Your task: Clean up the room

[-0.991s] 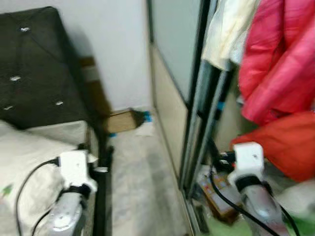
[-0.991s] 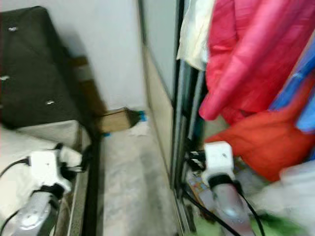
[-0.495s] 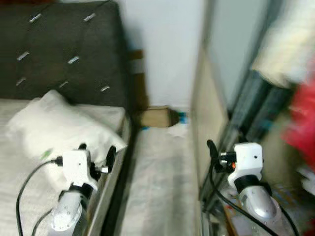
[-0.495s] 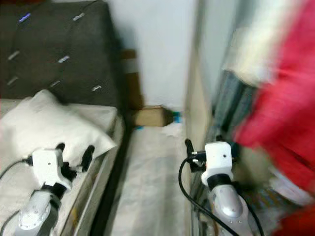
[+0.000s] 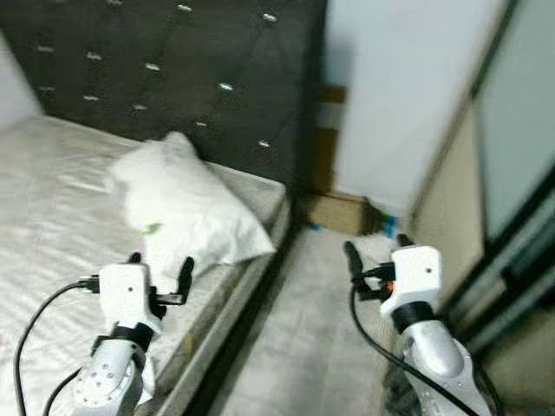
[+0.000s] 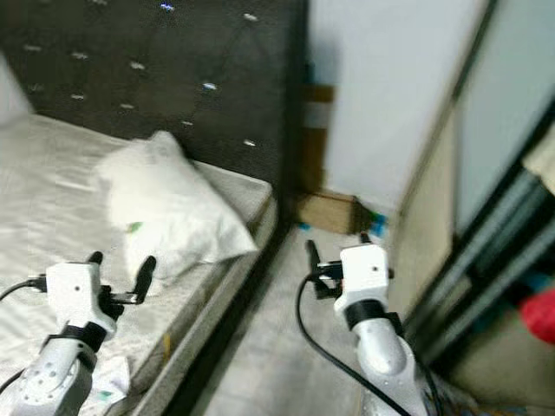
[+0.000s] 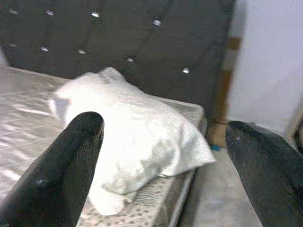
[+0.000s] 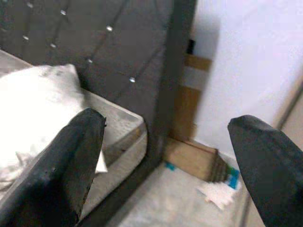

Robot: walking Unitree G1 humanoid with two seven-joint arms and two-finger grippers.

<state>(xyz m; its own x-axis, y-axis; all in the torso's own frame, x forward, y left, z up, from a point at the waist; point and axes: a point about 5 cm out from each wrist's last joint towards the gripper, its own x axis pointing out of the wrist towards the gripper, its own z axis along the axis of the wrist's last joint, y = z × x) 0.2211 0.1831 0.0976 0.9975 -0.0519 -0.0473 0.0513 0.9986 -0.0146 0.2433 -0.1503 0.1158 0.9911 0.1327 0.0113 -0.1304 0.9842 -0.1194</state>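
Probably an approach step: square up to the bed (image 5: 61, 199) before reaching, views are blurred. Pillow (image 5: 186, 208) lies centre-left of frame, against the dark headboard (image 5: 191, 69). Left gripper (image 5: 158, 270) jaws spread, empty, just below pillow's near edge; right gripper (image 6: 314, 260) spread, empty, over floor, well apart.

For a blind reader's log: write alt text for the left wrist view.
A white pillow lies on a bare mattress against a dark tufted headboard, seen between the left gripper's two open black fingers. A cardboard box sits on the floor by the white wall.
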